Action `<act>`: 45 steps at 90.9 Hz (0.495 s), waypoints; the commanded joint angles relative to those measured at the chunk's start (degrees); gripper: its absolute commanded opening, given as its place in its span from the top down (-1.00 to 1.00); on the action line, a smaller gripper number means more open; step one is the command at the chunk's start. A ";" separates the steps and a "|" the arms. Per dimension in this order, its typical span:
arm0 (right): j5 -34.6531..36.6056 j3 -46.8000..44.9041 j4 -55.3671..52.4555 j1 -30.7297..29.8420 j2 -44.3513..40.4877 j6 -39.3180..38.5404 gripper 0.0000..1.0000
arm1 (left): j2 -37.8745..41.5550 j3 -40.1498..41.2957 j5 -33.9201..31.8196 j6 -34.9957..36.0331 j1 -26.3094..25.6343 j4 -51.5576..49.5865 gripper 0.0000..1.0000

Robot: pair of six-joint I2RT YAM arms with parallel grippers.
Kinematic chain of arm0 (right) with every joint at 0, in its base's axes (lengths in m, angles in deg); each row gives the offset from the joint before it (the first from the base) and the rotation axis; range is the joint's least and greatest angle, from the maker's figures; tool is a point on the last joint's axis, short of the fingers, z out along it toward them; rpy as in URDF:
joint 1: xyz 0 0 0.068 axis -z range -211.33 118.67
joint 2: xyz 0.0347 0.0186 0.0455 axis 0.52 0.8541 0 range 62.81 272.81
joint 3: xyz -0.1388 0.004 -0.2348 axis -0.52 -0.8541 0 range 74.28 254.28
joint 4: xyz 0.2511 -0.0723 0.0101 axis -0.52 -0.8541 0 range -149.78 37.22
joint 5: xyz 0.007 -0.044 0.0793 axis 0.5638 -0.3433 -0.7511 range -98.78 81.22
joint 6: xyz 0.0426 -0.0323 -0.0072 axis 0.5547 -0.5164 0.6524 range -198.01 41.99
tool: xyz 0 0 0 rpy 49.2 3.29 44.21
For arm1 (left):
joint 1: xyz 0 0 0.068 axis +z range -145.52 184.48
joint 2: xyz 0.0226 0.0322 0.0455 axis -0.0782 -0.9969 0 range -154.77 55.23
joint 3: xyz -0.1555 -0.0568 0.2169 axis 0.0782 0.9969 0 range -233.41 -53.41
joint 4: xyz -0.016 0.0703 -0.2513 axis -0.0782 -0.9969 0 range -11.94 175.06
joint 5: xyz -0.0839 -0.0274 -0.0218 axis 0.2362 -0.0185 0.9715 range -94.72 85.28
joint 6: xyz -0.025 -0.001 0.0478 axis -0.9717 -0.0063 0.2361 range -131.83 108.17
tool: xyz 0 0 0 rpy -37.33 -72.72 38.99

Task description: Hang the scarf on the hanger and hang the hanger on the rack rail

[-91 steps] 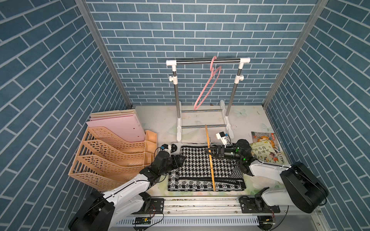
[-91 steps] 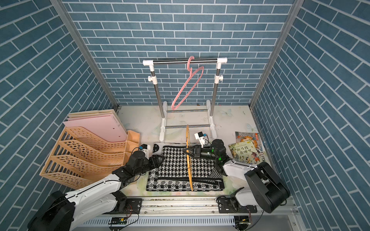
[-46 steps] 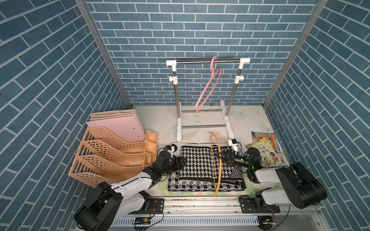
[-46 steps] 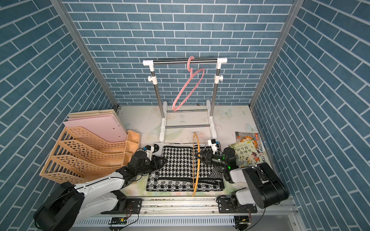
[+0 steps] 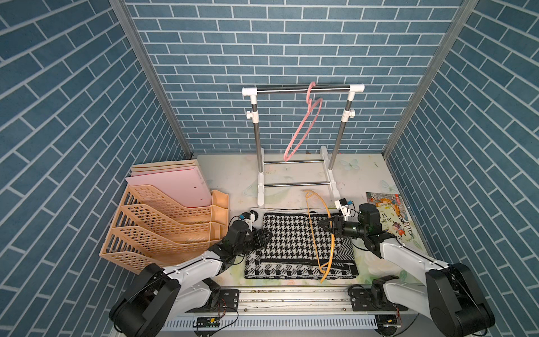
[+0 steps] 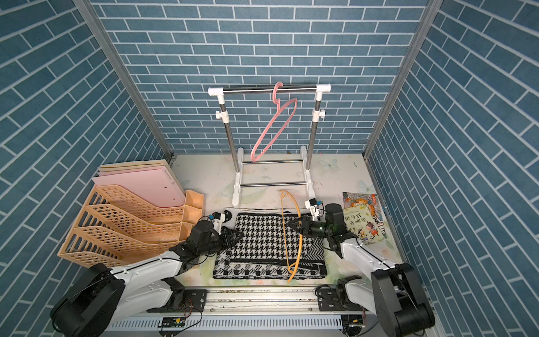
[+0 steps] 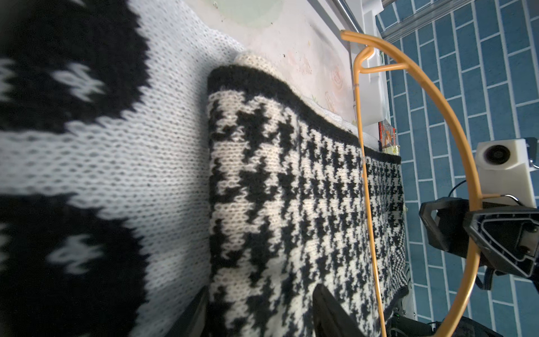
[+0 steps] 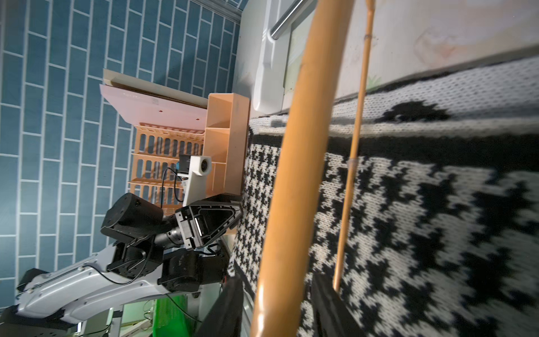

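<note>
The black-and-white houndstooth scarf [image 5: 291,242] [image 6: 262,242] lies folded flat at the front middle of the table. An orange hanger [image 5: 313,233] [image 6: 285,233] rests tilted across its right half, one end towards the rack. My right gripper [image 5: 325,226] [image 8: 277,275] is open, and the hanger's thick curved arm [image 8: 291,189] passes loosely between its jaws. My left gripper [image 5: 267,235] [image 7: 261,289] is open at the scarf's left edge. The folded top layer [image 7: 291,189] lies between its fingers.
A white-and-steel clothes rack [image 5: 303,90] stands behind the scarf, with a pink hanger [image 5: 296,132] on its rail. A tan file organiser [image 5: 163,230] with pink folders [image 5: 172,186] fills the left side. Picture books [image 5: 390,216] lie at the right by the right arm.
My right gripper has opened from shut on the orange hanger and drawn back to the right. The hanger has tipped from edge-on to leaning. My left gripper's jaws have narrowed at the scarf's edge.
</note>
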 commanded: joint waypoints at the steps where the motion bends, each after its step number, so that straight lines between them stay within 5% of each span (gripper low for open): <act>1: 4.03 1.53 -12.75 0.23 -0.06 -8.74 0.15 | -0.53 1.13 0.81 0.56 0.53 1.53 -0.07; 45: 13.35 7.29 -27.23 0.36 -6.62 -15.33 -0.21 | 0.75 1.57 1.41 0.54 0.52 1.18 0.03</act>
